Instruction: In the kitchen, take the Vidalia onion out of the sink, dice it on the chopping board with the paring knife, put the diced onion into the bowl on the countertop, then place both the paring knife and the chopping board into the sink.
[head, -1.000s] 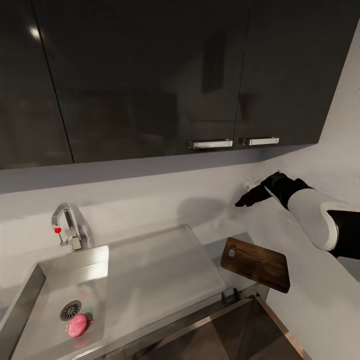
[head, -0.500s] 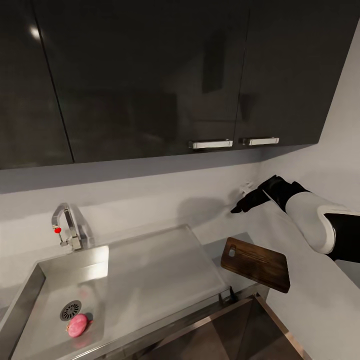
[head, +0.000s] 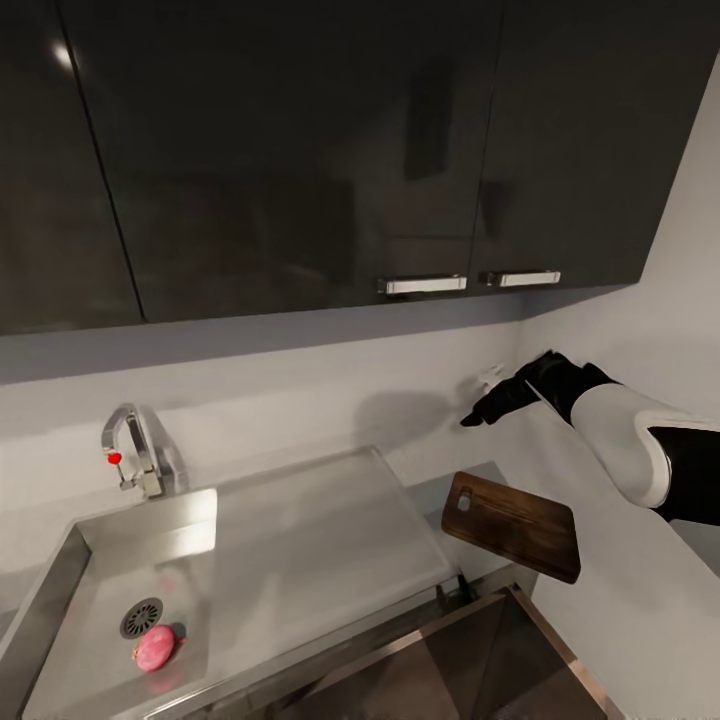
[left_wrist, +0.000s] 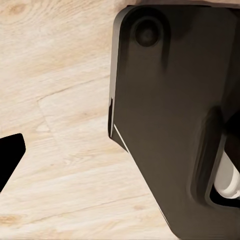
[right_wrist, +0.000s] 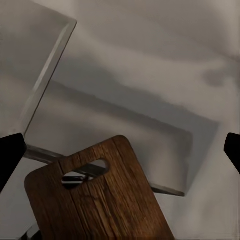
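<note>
Onion (head: 154, 647) lower left in sink (head: 290, 560), untouched; board (head: 512, 526) lower right on counter (head: 440, 495). Right tool (head: 487, 405) raised near wall, fingertips spread, empty. Left tool's state: open, empty. You need reach down-left to onion.

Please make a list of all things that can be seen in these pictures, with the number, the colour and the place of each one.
Vidalia onion: one, pinkish-red, in the sink basin beside the drain.
sink: one, steel, basin at the left, flat drainboard toward the right.
faucet: one, chrome with a red knob, behind the basin.
chopping board: one, dark brown wood, on the countertop right of the sink, overhanging the front edge.
countertop: one, grey, a narrow strip beside the drainboard.
wall cabinets: dark glossy doors, two silver handles, above the sink.
floor: pale wood.
right gripper: one, black, raised near the wall above the board; fingers apart.
</note>
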